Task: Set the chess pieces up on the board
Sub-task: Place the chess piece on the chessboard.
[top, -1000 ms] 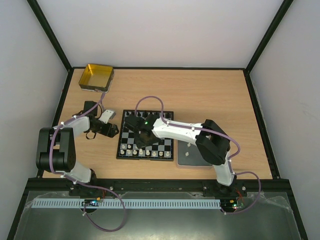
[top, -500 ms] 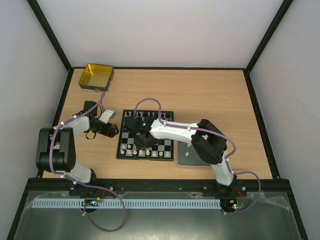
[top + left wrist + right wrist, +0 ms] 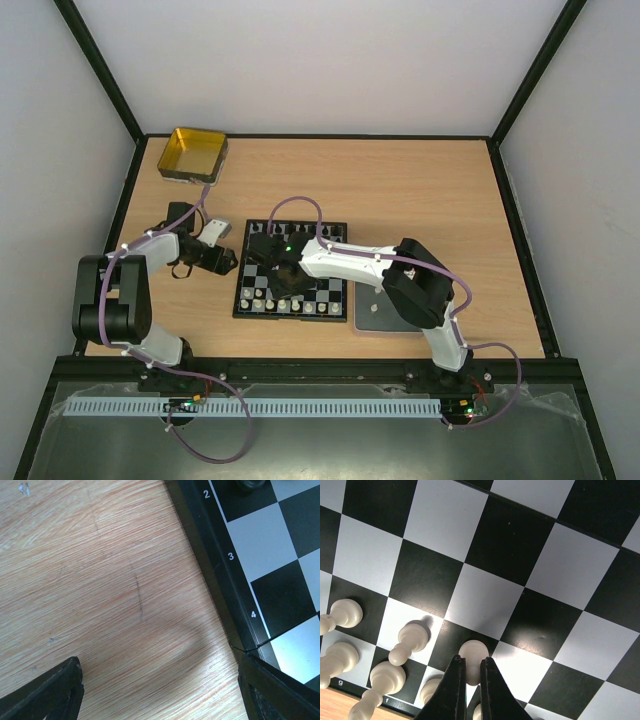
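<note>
The chequered board lies mid-table, with white pieces along its near rows and black pieces at its far edge. My right gripper reaches over the board's left half. In the right wrist view my right gripper is shut on a white pawn that stands on a black square, next to other white pieces. My left gripper hovers over bare table just left of the board. In the left wrist view it is open and empty, with the board's numbered border at the right.
A yellow square tin stands at the back left. A grey tray lies right of the board, partly under my right arm. Black frame rails edge the wooden table.
My right arm shifted slightly left and toward the board's near side between the first two frames, then held still. My left arm has not moved.
</note>
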{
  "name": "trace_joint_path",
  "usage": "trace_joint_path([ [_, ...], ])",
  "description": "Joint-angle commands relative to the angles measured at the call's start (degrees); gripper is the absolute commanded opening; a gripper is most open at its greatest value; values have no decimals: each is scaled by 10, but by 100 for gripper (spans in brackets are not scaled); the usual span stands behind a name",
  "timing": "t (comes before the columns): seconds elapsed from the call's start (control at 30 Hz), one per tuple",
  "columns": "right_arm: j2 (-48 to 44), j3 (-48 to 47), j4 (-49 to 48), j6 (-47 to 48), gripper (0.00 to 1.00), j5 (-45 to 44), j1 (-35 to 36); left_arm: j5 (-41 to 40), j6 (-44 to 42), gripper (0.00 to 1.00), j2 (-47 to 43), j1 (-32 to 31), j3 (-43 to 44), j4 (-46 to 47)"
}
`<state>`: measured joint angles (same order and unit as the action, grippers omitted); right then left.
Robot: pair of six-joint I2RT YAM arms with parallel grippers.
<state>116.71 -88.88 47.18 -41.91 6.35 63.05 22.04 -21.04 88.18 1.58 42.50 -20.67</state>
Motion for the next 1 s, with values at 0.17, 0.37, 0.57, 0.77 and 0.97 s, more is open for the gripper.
trace_joint_path([
  [0.17,9,-30,6,7,3,-3,9,10,-6,84,3,3,5,-18],
  [0.37,9,-33,12,5,3,-7,12,9,-6,84,3,3,5,-18],
  [0.57,8,-32,18,5,3,-18,13,9,-6,84,1,3,4,-18],
  [0.77,8,-31,26,7,3,-23,14,9,-6,84,1,4,5,-17],
  [0.97,10,-31,26,7,3,-22,14,10,-6,84,0,3,4,-17],
])
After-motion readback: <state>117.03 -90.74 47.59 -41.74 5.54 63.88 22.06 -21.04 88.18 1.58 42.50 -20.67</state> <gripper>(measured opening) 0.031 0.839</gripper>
